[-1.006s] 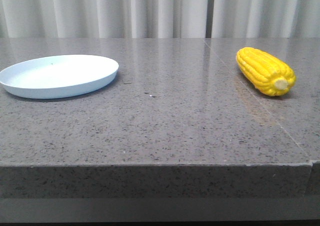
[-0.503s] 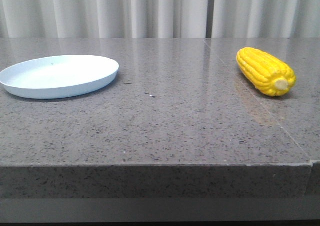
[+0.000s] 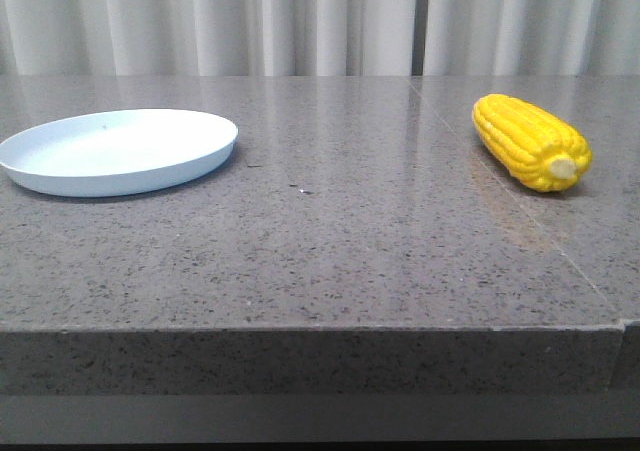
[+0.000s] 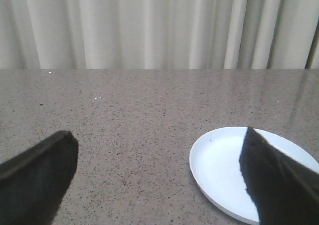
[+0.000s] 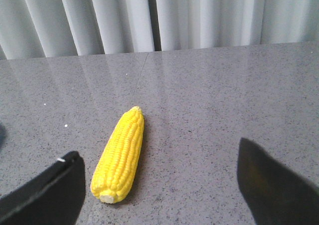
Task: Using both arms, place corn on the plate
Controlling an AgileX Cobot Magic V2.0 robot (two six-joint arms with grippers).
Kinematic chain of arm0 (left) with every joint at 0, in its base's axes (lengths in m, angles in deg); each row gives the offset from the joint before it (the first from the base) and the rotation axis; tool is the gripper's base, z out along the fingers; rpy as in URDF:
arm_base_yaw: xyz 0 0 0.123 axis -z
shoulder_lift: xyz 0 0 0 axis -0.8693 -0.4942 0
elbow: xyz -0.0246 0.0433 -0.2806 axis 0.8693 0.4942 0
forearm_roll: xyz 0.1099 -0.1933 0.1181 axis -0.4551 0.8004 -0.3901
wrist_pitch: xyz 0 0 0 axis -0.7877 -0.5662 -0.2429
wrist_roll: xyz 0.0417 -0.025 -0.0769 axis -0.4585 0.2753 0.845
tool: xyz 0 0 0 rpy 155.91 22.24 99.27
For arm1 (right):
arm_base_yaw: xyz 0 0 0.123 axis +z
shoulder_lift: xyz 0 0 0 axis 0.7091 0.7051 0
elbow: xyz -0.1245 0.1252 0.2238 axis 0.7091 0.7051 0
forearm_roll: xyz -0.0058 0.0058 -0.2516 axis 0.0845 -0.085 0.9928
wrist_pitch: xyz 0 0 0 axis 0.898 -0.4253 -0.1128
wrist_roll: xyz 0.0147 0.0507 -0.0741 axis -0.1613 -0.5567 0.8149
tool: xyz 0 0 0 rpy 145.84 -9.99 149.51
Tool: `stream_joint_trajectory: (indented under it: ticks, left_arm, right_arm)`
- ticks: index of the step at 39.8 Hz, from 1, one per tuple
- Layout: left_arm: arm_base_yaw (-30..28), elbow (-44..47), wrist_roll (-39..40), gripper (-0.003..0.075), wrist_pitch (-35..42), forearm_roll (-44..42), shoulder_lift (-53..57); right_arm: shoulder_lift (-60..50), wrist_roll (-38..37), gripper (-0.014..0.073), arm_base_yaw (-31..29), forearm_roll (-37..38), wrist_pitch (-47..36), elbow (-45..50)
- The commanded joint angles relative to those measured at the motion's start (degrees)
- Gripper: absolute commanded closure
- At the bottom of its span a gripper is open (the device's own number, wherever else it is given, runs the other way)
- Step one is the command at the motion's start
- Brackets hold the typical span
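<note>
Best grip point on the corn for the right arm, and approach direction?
Grip the corn around its thick middle, coming from above with the fingers straddling its width. It lies flat on the table with nothing near it, so both long sides are free. The cob tapers toward the tip, so a grip there would likely slip. The right gripper is open wide and has not reached it.

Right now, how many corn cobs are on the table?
1. The corn lies on the right side of the table, far from the plate on the left. Nothing seems to hide a second one.
</note>
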Motion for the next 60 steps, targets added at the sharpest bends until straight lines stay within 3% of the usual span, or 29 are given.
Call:
stream_joint_trajectory:
  ticks: [1, 12, 26, 32, 39, 60]
  left_arm:
    - [0.0, -2.1, 0.1, 0.0120, 5.7, -0.1, -0.6]
    - [0.3, -5.8, 0.1, 0.0122, 3.7, -0.1, -9.0]
    - [9.3, -27.7, 0.5, 0.0122, -18.0, 0.1, -36.3]
    - [9.6, -39.0, 3.6, 0.0122, -32.7, 0.1, -47.4]
    - [9.6, -49.2, 3.6, 0.0122, -41.9, 0.1, -58.3]
    - [9.6, -53.4, 3.6, 0.0125, -44.2, 1.0, -71.4]
  right_arm:
    - [0.7, 0.3, -0.0055, -0.3, -0.1, -5.0, -2.1]
    - [0.7, 0.3, -0.0055, -0.3, -0.1, -5.0, -2.1]
    - [0.7, 0.3, -0.0054, -0.3, -0.1, -5.0, -2.0]
    - [0.7, 0.3, -0.0054, -0.3, -0.1, -4.8, -2.0]
    - [0.7, 0.3, -0.0054, -0.3, -0.1, -4.8, -2.0]
    - [0.7, 0.3, -0.0054, -0.3, -0.1, -4.8, -2.0]
